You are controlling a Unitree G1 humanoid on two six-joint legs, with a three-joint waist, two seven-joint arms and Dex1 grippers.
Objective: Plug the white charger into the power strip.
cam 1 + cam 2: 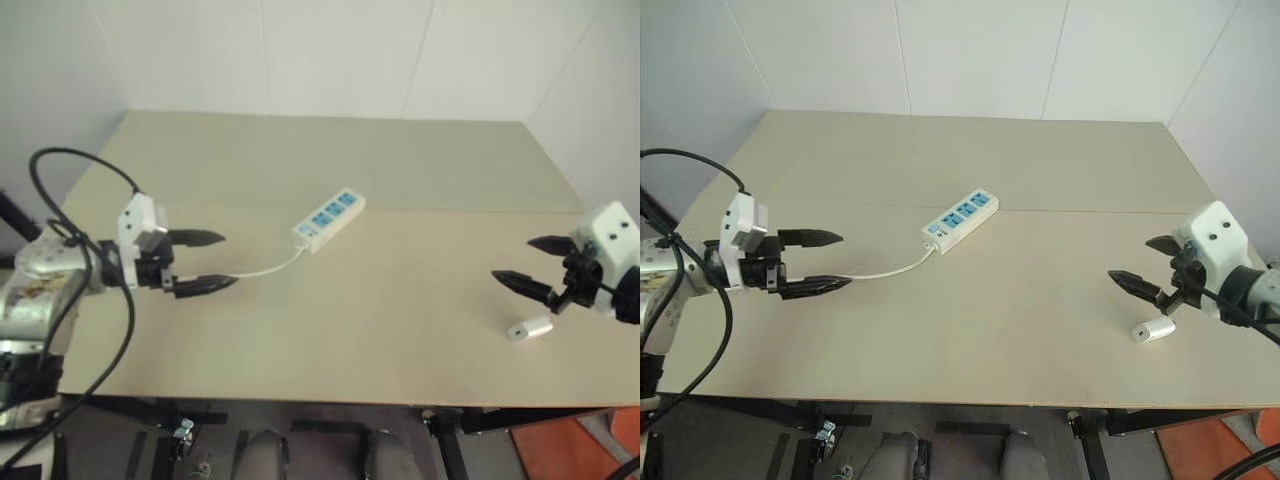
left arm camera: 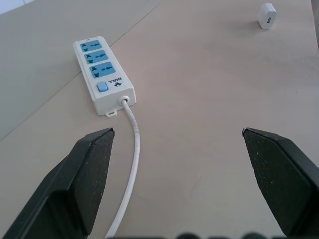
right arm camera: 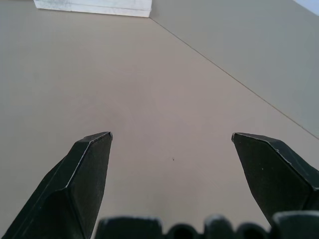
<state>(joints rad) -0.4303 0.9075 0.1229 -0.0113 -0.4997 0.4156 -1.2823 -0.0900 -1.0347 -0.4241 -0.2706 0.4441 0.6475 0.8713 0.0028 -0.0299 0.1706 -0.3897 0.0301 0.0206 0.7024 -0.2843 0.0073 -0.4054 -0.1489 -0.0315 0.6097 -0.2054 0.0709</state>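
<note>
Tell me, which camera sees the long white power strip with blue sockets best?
The left wrist view: the long white power strip with blue sockets lies close ahead there, its sockets, blue button and thin white cord clear. Both eye views show it farther off, mid-table. In the right wrist view I cannot make it out.

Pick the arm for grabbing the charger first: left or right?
Right. The right claw hangs open just beside the white charger near the table's front edge. The left claw, also open, is across the table by the power strip's cord.
</note>
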